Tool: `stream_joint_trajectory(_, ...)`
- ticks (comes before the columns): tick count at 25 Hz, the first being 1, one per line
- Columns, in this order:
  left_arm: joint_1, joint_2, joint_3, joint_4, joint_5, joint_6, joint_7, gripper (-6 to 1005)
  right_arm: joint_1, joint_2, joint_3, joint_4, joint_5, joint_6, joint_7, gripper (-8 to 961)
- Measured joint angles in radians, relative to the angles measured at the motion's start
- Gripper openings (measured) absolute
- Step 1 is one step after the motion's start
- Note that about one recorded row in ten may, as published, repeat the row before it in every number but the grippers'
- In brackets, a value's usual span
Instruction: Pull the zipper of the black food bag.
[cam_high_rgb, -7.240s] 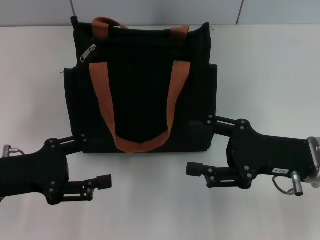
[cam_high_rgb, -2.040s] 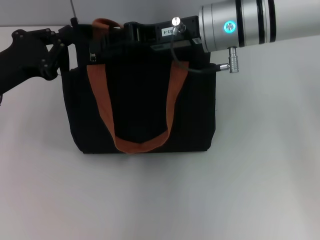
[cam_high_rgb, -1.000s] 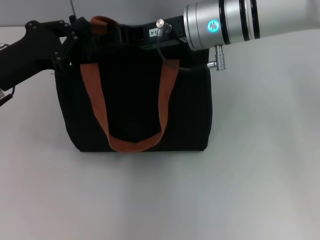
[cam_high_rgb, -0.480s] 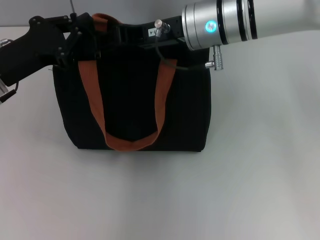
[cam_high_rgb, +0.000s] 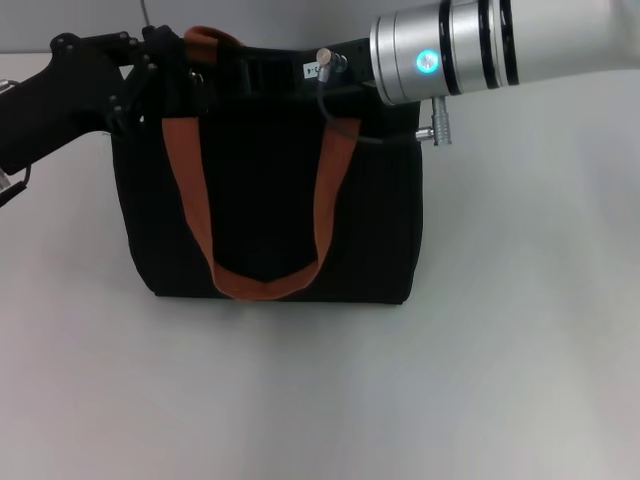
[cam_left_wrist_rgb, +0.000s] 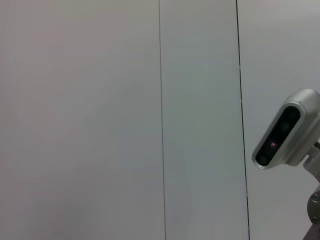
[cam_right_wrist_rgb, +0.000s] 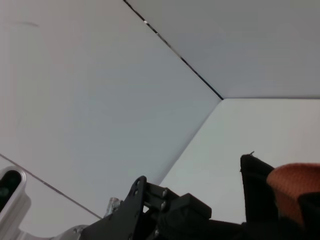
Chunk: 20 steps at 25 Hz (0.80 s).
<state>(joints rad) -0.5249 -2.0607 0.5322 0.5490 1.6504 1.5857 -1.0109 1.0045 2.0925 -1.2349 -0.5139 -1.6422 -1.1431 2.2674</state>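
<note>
We see the bag (cam_high_rgb: 270, 200) upright mid-table (cam_high_rgb: 520, 330), broad face toward us, top edge running left-right, strap (cam_high_rgb: 262, 283) loop hanging down the near face. Left gripper (cam_high_rgb: 160, 65) sits at the bag's far-left top corner; right gripper (cam_high_rgb: 255, 70) lies along the top edge from the right. The left pincer is nearly shut; we cannot tell the right one's state. Zipper is hidden.

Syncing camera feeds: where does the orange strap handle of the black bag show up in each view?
Head view: orange strap handle loops down the front of the black food bag.
Left wrist view: not in it, only wall and a silver camera.
Right wrist view: its orange top at the lower right edge.
Shared landmark: the left pincer beside the strap.
</note>
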Motion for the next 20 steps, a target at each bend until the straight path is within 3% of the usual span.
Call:
stream_joint_trajectory(10,0.002,0.001,-0.001,-0.003,0.000,0.002,0.000,36,-0.022,0.000,0.000,-0.005,0.008,-0.008,-0.039,-2)
stream_joint_trajectory(20,0.008,0.002,-0.006,0.003,0.000,0.004,0.000,37,-0.068,-0.002,0.000,-0.040,0.007,-0.003,-0.038,-1)
